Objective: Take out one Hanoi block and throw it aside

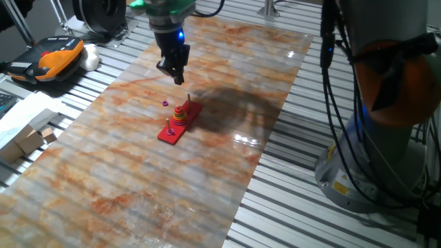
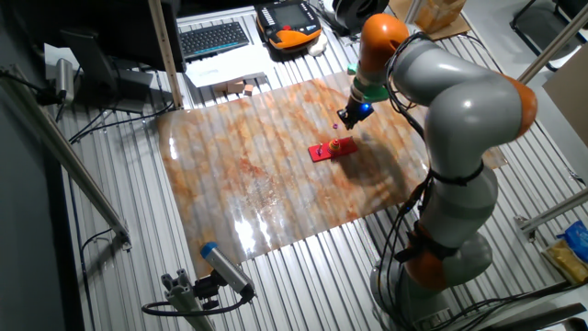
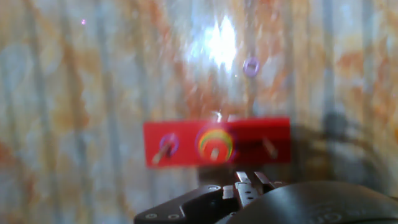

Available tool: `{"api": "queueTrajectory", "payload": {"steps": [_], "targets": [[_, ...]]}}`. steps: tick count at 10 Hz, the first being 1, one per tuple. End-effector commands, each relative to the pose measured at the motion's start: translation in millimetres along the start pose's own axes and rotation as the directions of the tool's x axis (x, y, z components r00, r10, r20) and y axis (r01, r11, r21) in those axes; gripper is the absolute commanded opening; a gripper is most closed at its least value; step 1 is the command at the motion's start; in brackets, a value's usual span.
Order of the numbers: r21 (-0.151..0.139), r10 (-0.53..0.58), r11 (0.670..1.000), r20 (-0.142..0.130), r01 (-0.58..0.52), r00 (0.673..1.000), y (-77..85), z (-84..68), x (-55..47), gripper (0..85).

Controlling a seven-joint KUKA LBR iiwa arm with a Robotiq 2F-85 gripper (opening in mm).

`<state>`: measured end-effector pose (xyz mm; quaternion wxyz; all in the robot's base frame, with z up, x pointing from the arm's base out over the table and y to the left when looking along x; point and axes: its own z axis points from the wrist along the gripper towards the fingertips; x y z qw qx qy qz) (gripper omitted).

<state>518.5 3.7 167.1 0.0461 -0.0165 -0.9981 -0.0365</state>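
Marbled tabletop. Purple Hanoi block lies loose at 10 o'clock of red peg base. Pincer hovers above, jaws nearly shut. Throw looks done; retreat next.

The peg base lies on the marbled board, with stacked rings on its middle peg. The Hanoi block lies on the board just beside the base (apart from it). The gripper hangs above both.
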Motion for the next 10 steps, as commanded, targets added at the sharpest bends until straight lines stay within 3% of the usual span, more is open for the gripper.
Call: {"api": "queueTrajectory", "payload": {"steps": [1, 3, 5, 6, 7, 9, 10], "targets": [[-0.001, 0.004, 1.000, -0.013, -0.004, 1.000, 4.1, -3.7, 13.5, 17.0], [0.006, 0.024, 1.000, 0.011, -0.024, 1.000, 21.1, -5.7, 23.8, 17.0], [0.056, 0.028, 0.998, 0.048, -0.030, 0.998, 39.3, -13.8, 33.9, 17.0], [0.058, 0.026, 0.998, 0.049, -0.029, 0.998, 42.6, -15.4, 37.5, 17.0], [0.042, 0.034, 0.998, 0.045, -0.036, 0.998, 45.6, -15.1, 39.3, 17.0], [0.058, 0.045, 0.997, 0.070, -0.049, 0.997, 51.4, -6.5, 37.8, 17.0], [0.055, 0.045, 0.997, 0.068, -0.048, 0.997, 53.2, -4.7, 36.4, 17.0]]}}
